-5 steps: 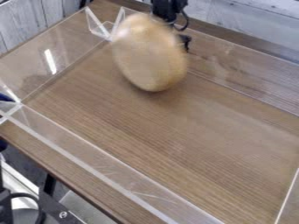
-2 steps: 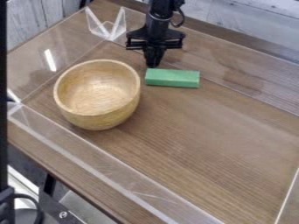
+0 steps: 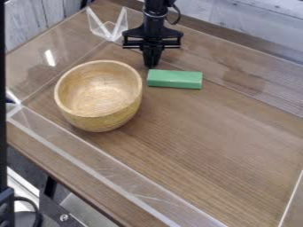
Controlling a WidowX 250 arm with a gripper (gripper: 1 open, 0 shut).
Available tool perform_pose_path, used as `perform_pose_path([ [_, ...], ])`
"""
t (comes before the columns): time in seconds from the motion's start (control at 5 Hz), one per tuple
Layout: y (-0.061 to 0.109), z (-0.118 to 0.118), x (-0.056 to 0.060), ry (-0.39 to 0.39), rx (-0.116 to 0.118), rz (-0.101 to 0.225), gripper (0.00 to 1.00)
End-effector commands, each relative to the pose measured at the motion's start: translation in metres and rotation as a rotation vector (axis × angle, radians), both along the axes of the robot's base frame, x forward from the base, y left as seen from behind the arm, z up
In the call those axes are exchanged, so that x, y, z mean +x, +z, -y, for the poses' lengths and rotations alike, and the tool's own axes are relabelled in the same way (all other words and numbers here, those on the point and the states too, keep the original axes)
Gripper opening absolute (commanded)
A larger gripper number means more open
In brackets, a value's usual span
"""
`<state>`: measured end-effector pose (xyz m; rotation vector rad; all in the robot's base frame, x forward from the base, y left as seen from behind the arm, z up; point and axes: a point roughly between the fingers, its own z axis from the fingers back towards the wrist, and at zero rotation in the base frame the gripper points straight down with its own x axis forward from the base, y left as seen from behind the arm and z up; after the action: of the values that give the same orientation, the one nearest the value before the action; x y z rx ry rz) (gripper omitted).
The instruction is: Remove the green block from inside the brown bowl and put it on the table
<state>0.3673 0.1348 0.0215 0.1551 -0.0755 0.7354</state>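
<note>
The green block (image 3: 174, 79) lies flat on the table (image 3: 213, 142), to the right of the brown bowl (image 3: 98, 94) and apart from it. The bowl stands upright on its base and its hollow shows nothing inside. My gripper (image 3: 154, 62) hangs from the black arm at the back, fingers pointing down and pressed together, just above and behind the block's left end. Nothing shows between the fingers.
A low clear acrylic wall (image 3: 71, 146) borders the tabletop on the left and front. A clear folded acrylic piece (image 3: 106, 25) stands at the back left corner. Grey planks run behind the table.
One second ago the bowl was tipped up on edge near the gripper at the back; now it rests upright at the left, with the block on the table. The gripper has risen slightly.
</note>
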Motion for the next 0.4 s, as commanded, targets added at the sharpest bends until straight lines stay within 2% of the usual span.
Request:
perform_pose_path([
  [0.0, 0.0131, -0.0065, -0.0014, -0.018, -0.022, 0.013, 0.0],
  [0.2, 0.0162, -0.0048, -0.0002, -0.015, -0.056, 0.028, 0.0],
])
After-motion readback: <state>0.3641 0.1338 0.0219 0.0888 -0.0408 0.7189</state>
